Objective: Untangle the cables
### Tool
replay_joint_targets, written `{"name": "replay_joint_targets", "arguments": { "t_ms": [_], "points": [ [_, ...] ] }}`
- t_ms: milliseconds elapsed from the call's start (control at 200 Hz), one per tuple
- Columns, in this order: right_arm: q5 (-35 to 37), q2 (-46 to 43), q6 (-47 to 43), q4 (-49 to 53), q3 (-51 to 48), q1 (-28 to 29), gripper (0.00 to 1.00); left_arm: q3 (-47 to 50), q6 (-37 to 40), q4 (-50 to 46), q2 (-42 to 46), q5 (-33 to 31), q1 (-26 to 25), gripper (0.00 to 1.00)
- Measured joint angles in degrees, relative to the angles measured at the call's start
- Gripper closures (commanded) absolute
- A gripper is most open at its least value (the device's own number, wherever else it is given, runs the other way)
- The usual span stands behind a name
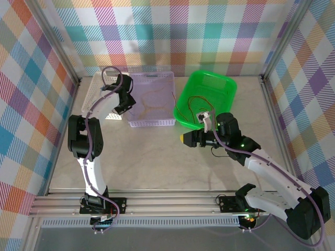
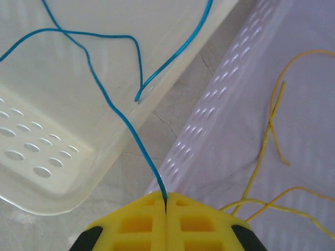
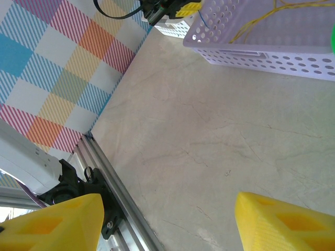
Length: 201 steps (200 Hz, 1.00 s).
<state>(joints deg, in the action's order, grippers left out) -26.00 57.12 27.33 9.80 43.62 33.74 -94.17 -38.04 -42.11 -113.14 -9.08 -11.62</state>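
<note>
Between the two baskets at the far left of the desk (image 3: 209, 130), your left pincer (image 2: 165, 209) is closed on the blue cable (image 2: 112, 107), with the strand pinched in the seam between the yellow fingers. From that grip the cable's long axis runs away from the pincer and to the left in the left wrist view, crossing the rim of the white basket (image 2: 47, 157). Above the basket floor it crosses a second blue run that loops to a bent tip. Whether these are one cable or two cannot be told.

The yellow cables (image 2: 269, 125) lie inside the lavender basket (image 2: 209, 130), to the right of the pincer. Their strands run mostly lengthwise away from it and overlap, so no sure count is possible.

The red and orange cables (image 1: 194, 102) lie tangled in the near part of the green tub (image 1: 222, 83). They are too thin to count.

Your right pincer (image 3: 167, 222) hangs above bare desk just in front of the green tub, with its fingers spread wide and nothing between them.

Containers: three, one white, one lavender and one green. Arms: two.
</note>
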Motion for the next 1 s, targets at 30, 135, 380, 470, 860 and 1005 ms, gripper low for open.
{"name": "replay_joint_targets", "arguments": {
  "t_ms": [30,135,380,470,860,1005],
  "points": [
    [0.0,-0.2,0.0,0.2,0.0,0.0,0.33,0.0,0.1,-0.2,0.0,0.0,0.0,1.00],
    [0.0,-0.5,0.0,0.4,0.0,0.0,0.33,-0.3,0.1,-0.9,0.0,0.0,0.0,1.00],
    [0.0,-0.5,0.0,1.0,0.4,0.0,0.33,-1.4,0.5,-2.2,2.9,0.0,0.0,1.00],
    [0.0,-0.5,-0.2,1.0,0.9,0.0,0.33,-4.9,1.7,-3.2,4.4,0.0,0.7,1.00],
    [0.9,-0.4,-0.9,2.1,1.2,0.0,0.33,-24.2,5.5,-4.6,-4.7,1.9,12.2,1.00],
    [2.4,1.9,-1.0,4.4,4.7,0.0,0.32,-28.7,5.7,-5.7,-14.1,4.1,15.0,1.00]
  ]
}}
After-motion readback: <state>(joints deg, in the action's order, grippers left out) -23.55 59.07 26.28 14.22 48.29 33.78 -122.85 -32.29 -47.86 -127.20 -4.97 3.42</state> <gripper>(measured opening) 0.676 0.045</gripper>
